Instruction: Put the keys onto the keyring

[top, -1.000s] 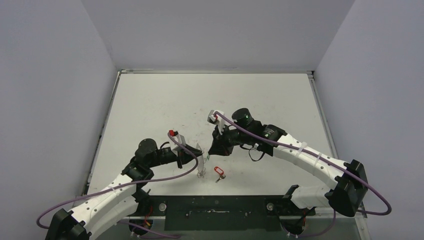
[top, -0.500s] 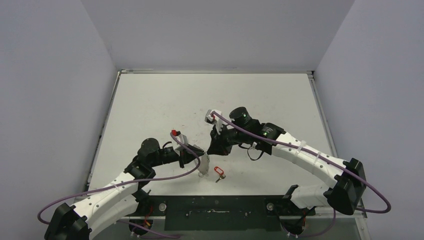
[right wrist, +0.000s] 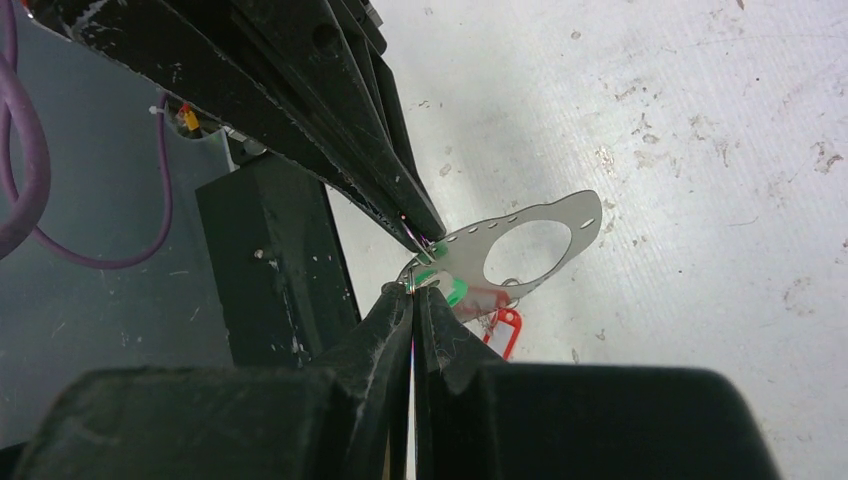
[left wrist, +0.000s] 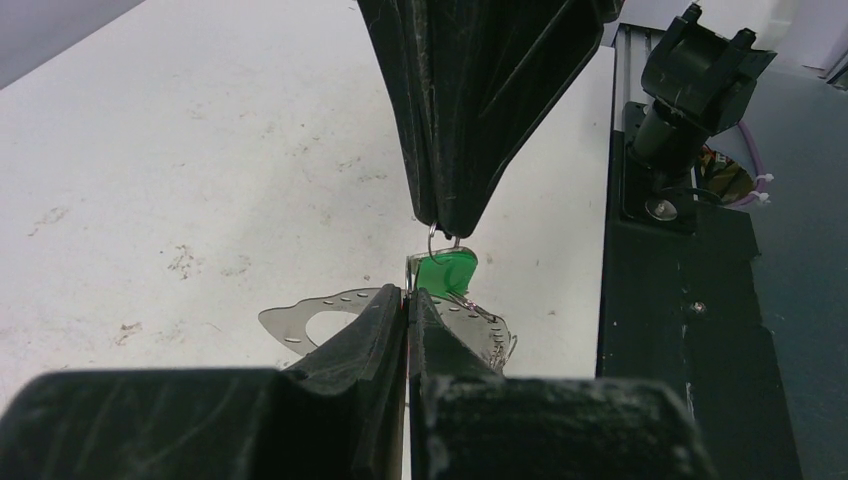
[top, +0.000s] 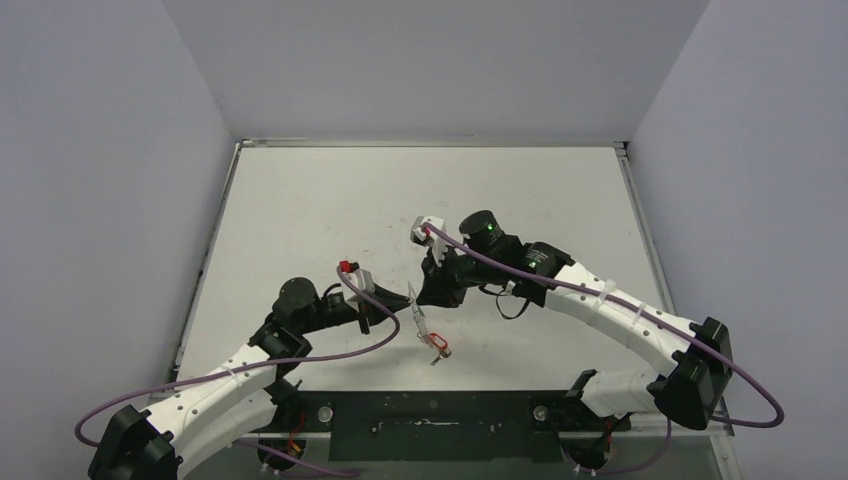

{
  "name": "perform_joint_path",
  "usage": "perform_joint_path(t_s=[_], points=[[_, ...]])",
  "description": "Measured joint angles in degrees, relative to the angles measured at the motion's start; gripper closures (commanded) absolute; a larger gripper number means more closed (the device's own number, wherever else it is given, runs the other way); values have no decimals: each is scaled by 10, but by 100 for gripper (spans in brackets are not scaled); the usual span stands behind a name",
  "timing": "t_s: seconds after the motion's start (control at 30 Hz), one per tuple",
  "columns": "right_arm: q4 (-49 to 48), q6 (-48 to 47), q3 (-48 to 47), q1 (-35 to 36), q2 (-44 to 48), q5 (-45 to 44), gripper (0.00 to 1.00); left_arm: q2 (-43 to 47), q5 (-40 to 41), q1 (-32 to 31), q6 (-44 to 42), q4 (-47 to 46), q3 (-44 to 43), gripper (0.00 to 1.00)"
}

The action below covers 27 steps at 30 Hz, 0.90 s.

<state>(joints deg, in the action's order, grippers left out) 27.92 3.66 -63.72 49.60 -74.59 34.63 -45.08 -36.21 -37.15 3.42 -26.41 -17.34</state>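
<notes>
The left end effector (left wrist: 406,297) is clenched on one end of the keyring (right wrist: 575,225), a flat silver plate with an oval cutout, held above the surface (top: 320,210). The right end effector (right wrist: 412,292) pinches the green-tagged key (left wrist: 447,272) beside it. The red-tagged key (top: 436,343) lies on the surface nearby.

One red key (top: 436,342), one green key (left wrist: 447,272), one keyring (left wrist: 431,240)

green-tagged key (left wrist: 445,272) hangs aloft against the flat, perforated silvery keyring (right wrist: 470,240); red-tagged key (top: 436,343) lies flat beneath.
</notes>
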Motion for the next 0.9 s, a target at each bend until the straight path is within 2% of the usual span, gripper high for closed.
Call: perform_joint_path(t_s=[0.37,0.9], points=[[41,-35,-28,-2,1,-3,100,0,0,0,0,-10,0,100],[14,-14,-30,-2,-9,3,100,-2,0,-3,-1,-12,0,100]])
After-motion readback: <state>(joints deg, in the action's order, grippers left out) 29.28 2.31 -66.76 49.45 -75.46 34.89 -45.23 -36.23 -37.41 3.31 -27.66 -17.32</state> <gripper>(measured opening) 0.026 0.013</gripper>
